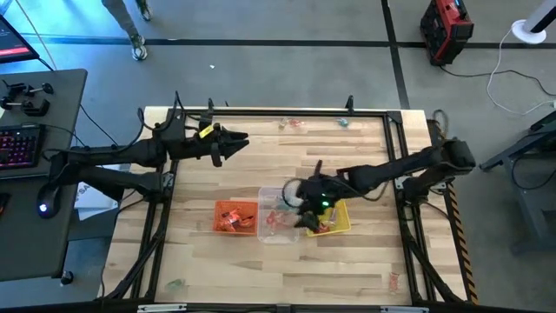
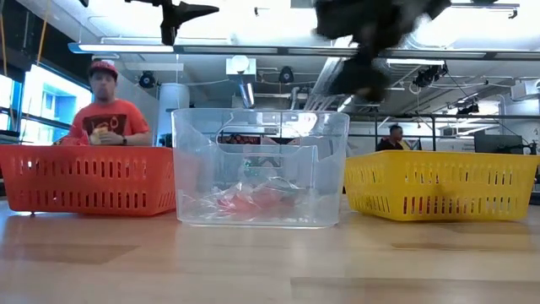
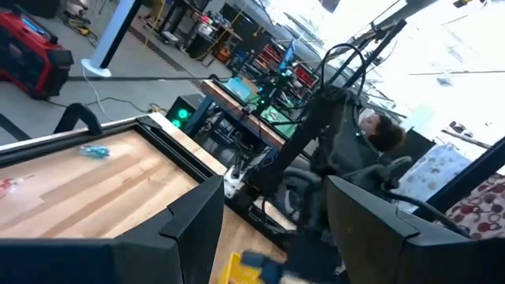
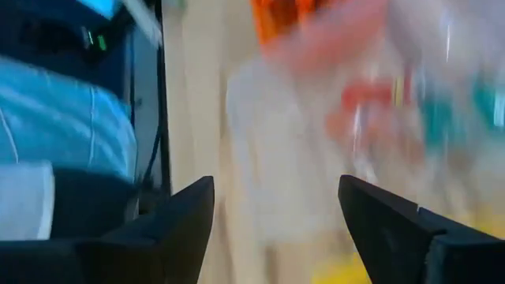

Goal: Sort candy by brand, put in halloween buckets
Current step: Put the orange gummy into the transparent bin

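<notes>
tubs stand in a row near the table's front edge: a small square orange slotted tub (image 2: 87, 179), a clear plastic tub (image 2: 260, 166) touching it, and a yellow slotted tub (image 2: 439, 184) on the far side. the low and high views show red-wrapped sweets (image 2: 251, 201) lying on the clear tub's floor, while the high view alone shows red-orange sweets (image 1: 233, 217) inside the orange tub. the right gripper (image 1: 298, 203) hangs over the seam between the clear and yellow tubs; its wrist view shows two dark fingers (image 4: 180, 217) spread apart with nothing between them, above a blur of clear tub. further back, the left gripper (image 1: 236, 142) waits raised over the table's rear left, fingers (image 3: 193, 225) parted and empty. loose sweets (image 1: 294, 124) lie along the far edge of the wooden table (image 1: 261, 165).
</notes>
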You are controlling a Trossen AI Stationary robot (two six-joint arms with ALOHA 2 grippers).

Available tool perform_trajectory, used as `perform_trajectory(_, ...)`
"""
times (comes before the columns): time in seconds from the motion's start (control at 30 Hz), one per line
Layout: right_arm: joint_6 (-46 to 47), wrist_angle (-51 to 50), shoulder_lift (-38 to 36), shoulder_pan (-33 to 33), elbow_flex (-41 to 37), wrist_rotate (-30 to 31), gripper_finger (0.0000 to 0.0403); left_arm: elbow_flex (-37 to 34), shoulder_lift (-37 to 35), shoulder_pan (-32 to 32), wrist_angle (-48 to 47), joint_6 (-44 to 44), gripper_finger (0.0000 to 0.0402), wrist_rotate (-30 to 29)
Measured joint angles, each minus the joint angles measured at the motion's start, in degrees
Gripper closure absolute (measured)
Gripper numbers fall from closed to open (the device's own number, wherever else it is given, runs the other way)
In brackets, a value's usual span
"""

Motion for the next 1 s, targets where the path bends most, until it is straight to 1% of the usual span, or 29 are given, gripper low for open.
perform_trajectory(0.1,2.74,-13.48,-5.54,3.54,0.00,-0.20,0.0142,0.00,0.00,0.00,-0.10,0.19,0.0192,0.54)
perform_trajectory(0.2,10.34,-24.73,-10.36,8.92,0.00,2.60,0.0143,0.00,0.00,0.00,-1.02,1.25,0.0192,0.73)
perform_trajectory(0.27,19.77,-30.35,-12.03,12.86,-0.64,2.80,0.0143,0.00,0.00,0.00,-1.25,1.68,0.0192,0.78)
perform_trajectory(0.33,32.08,-34.65,-12.67,17.08,-2.90,0.75,0.0143,0.00,0.00,0.00,-1.25,2.31,0.0192,0.91)
perform_trajectory(0.37,37.83,-34.97,-12.66,19.34,-4.52,-0.79,0.0144,0.00,0.00,0.00,-1.29,2.58,0.0192,0.91)
perform_trajectory(0.43,47.48,-31.46,-12.60,23.86,-8.47,-4.48,0.0144,0.00,0.00,0.00,-1.33,2.68,0.0192,0.91)
perform_trajectory(0.5,56.14,-25.05,-12.30,27.77,-13.16,-9.33,0.0144,0.00,0.00,0.00,-1.31,2.94,0.0192,0.91)
perform_trajectory(0.57,62.71,-19.04,-12.19,30.63,-17.88,-14.16,0.0144,0.00,0.00,0.01,-1.31,3.21,0.0192,0.91)
perform_trajectory(0.63,67.99,-15.25,-12.21,32.49,-21.35,-17.45,0.0144,0.00,0.00,0.14,-1.31,3.25,0.0192,0.91)
perform_trajectory(0.7,71.62,-14.10,-12.21,34.13,-23.79,-19.80,0.0144,0.00,0.00,0.28,-1.33,3.25,0.0192,0.93)
perform_trajectory(0.8,75.16,-11.82,-12.23,35.57,-25.86,-21.79,0.0144,0.00,0.00,0.26,-1.36,3.25,0.0192,0.93)
perform_trajectory(1.0,79.58,-5.95,-12.26,37.51,-28.24,-23.07,0.0144,0.00,0.00,0.26,-1.36,3.23,0.0192,0.93)
